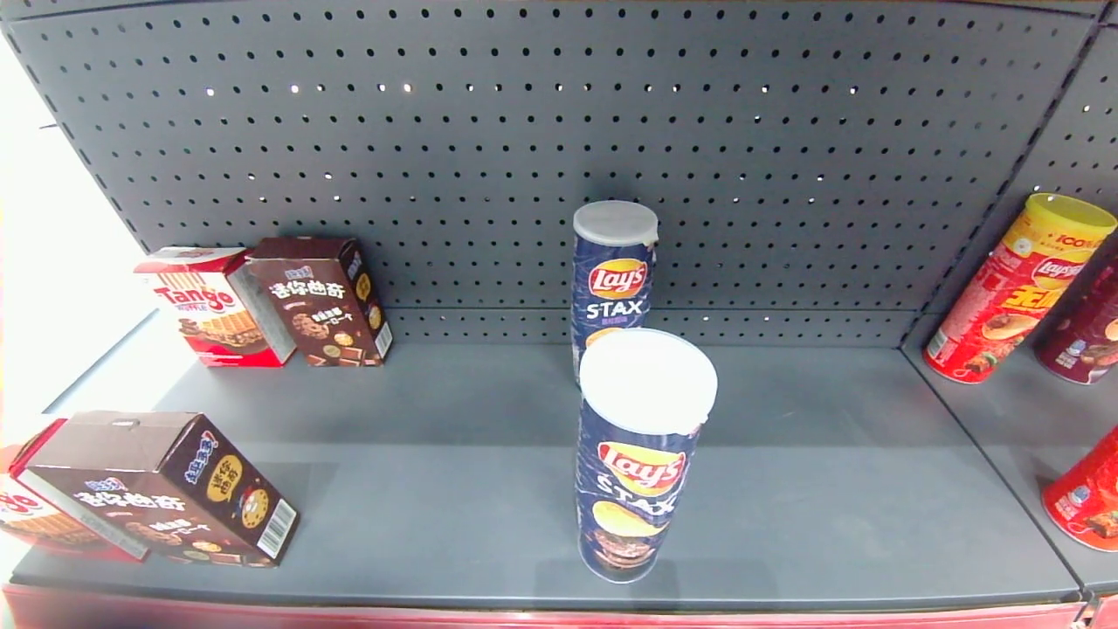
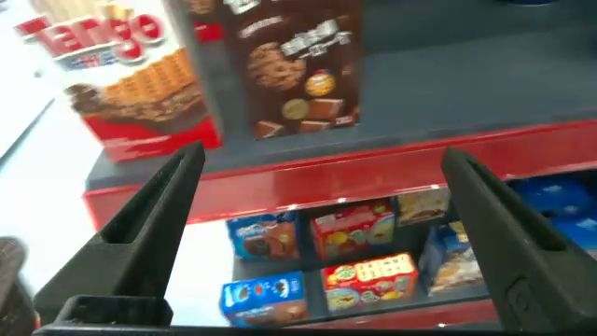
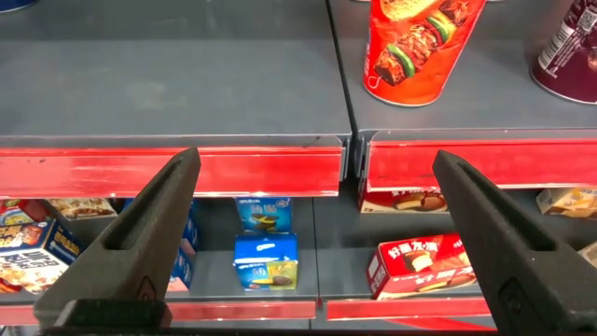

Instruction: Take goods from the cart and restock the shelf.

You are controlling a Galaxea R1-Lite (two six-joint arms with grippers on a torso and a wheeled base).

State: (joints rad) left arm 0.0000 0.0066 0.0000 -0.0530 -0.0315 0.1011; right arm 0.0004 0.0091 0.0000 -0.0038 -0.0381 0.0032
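Observation:
Two dark blue chip cans stand upright on the grey shelf [image 1: 830, 489], one near the front [image 1: 639, 459] and one behind it [image 1: 611, 281] by the pegboard. At the shelf's left are a brown cookie box [image 1: 166, 489] at the front and a red wafer box [image 1: 210, 306] with another brown cookie box [image 1: 321, 301] at the back. My left gripper [image 2: 317, 243] is open, in front of the red shelf edge, below the red wafer box [image 2: 121, 75] and brown cookie box [image 2: 298, 65]. My right gripper [image 3: 322, 233] is open with nothing in it, facing the red shelf edge [image 3: 261, 173].
Red chip cans [image 1: 1013, 288] and a maroon can [image 1: 1083, 336] stand on the neighbouring shelf at the right; a red can [image 3: 420, 47] is on it too. Lower shelves hold small snack boxes [image 2: 359, 280] [image 3: 266, 261]. The shelf has free room right of the blue cans.

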